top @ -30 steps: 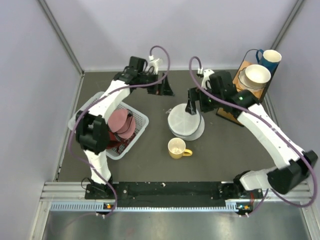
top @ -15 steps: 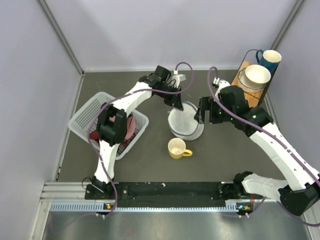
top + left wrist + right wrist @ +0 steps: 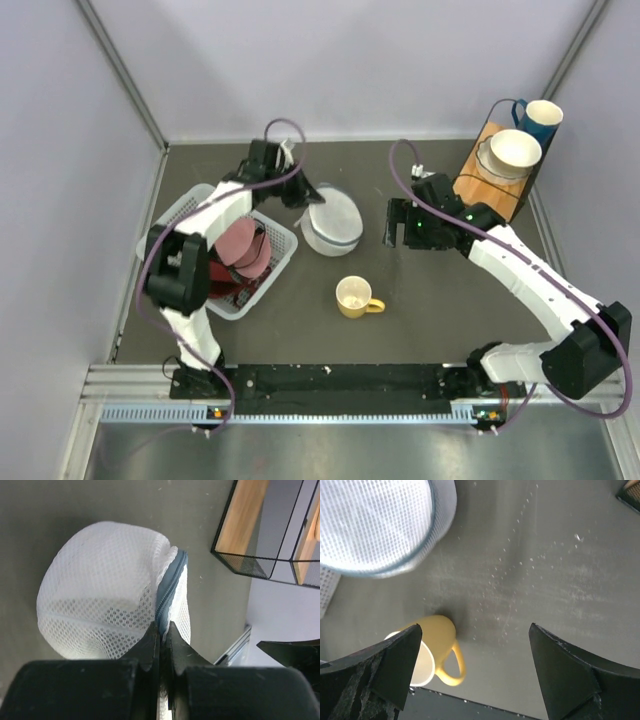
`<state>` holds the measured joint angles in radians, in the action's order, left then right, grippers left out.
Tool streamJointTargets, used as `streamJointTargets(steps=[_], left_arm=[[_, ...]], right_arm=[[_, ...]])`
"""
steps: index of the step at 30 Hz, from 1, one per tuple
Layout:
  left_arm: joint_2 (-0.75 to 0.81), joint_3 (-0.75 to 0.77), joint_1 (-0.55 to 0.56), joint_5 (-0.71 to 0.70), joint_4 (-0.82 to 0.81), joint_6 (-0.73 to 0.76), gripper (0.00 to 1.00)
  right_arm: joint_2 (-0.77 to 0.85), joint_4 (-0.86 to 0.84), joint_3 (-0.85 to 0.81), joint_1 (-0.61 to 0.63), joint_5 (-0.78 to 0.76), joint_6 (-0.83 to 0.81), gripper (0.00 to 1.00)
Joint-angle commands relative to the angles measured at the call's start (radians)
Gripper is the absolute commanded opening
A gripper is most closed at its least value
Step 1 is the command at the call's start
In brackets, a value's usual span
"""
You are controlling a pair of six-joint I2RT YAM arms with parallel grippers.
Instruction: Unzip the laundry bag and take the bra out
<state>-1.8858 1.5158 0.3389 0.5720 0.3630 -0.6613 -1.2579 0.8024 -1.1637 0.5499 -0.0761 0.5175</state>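
The laundry bag (image 3: 335,225), a round white mesh pod, lies on the dark table just right of the basket. My left gripper (image 3: 300,196) is shut on the bag's left edge. In the left wrist view its fingers (image 3: 150,640) pinch the blue-grey zipper band (image 3: 171,577) where it meets the mesh (image 3: 100,585). My right gripper (image 3: 400,226) hovers open to the right of the bag, touching nothing. In the right wrist view its fingertips (image 3: 400,655) stand wide apart over bare table, with the bag (image 3: 370,525) at the upper left. The bra is hidden.
A yellow mug (image 3: 355,296) (image 3: 435,647) stands in front of the bag. A white lattice basket (image 3: 172,222) holding dark red items sits at the left. At the back right, a wooden rack (image 3: 478,172) carries a white bowl (image 3: 514,150) and a blue mug (image 3: 543,116).
The left gripper came to the bag, shut on its zipper edge and dragged it left towards the basket. The right gripper barely moved and is now to the bag's right.
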Motion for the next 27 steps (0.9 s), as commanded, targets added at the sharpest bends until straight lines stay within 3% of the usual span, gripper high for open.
streamJointTargets(steps=[1,3,4,7,9,14,19,27], left_arm=[[0.181,-0.250,0.034,-0.101,-0.283,-0.323,0.03],[0.206,-0.259,0.038,-0.083,-0.257,-0.296,0.21],[0.217,-0.258,0.040,-0.098,-0.189,-0.273,0.46],[0.269,-0.206,0.040,-0.196,-0.052,-0.147,0.83],[0.295,-0.145,0.038,-0.248,-0.001,-0.053,0.99],[0.245,-0.008,0.037,-0.388,0.135,0.130,0.99],[0.150,0.098,0.031,-0.414,0.198,0.304,0.99],[0.005,0.164,0.032,-0.089,0.297,0.439,0.90]], right_arm=[[-0.054,-0.089,-0.123,0.015,-0.017,-0.017,0.89],[-0.078,-0.095,-0.152,0.015,-0.014,-0.034,0.89],[-0.084,-0.100,-0.157,0.013,-0.011,-0.039,0.89],[-0.093,-0.109,-0.159,0.015,-0.005,-0.047,0.90],[-0.097,-0.112,-0.154,0.015,-0.001,-0.051,0.90],[-0.094,-0.120,-0.142,0.015,0.018,-0.048,0.90],[-0.078,-0.120,-0.125,0.021,0.042,-0.053,0.90],[-0.066,-0.120,-0.105,0.028,0.058,-0.053,0.90]])
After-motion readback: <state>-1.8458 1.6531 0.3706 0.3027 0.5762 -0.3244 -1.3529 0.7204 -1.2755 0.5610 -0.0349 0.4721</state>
